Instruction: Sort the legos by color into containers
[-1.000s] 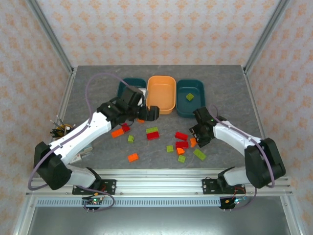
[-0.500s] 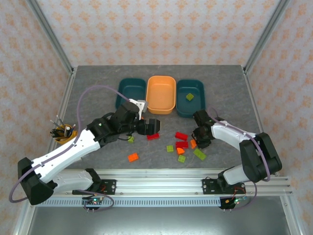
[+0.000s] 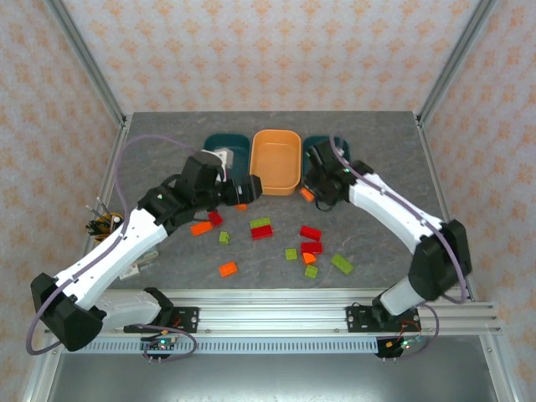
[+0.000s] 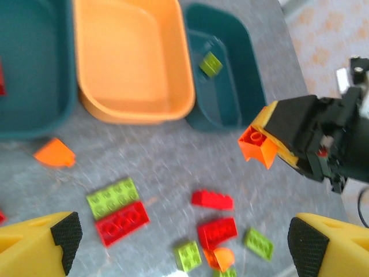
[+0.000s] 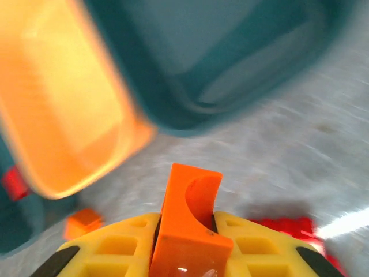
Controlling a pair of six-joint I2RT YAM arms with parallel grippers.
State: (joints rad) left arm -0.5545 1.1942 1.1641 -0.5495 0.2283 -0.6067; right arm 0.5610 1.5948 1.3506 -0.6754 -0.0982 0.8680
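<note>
Three trays sit in a row at the far side of the table [image 3: 394, 142]: the left teal tray [image 4: 34, 69], the orange tray [image 4: 132, 57] in the middle, and the right teal tray [image 4: 236, 86] just beside it. One small yellow-green brick [image 4: 211, 63] lies inside the right teal tray.

Now the right gripper [image 5: 187, 254]: its jaws are clamped tight on an orange brick [image 5: 187, 222], with the brick's smooth, curved side facing the wrist camera. From above, that brick is held just in front of the trays, near the seam between the orange tray and the right teal tray.

Over on the other side, the left gripper [image 4: 183, 238] hovers above the loose scatter with its jaws spread wide. Its black pads [image 4: 64, 231] sit at the bottom corners of its own view.

And down on the table, plenty waits. An orange wedge [image 4: 55, 154] lies just in front of the left teal tray. A yellow-green plate [image 4: 112, 197] lies touching a red plate [image 4: 121, 222], side by side. To their right are a slim red brick [image 4: 212, 199] and a wider red brick [image 4: 218, 232], with a green square brick [image 4: 187, 255] near them.
</note>
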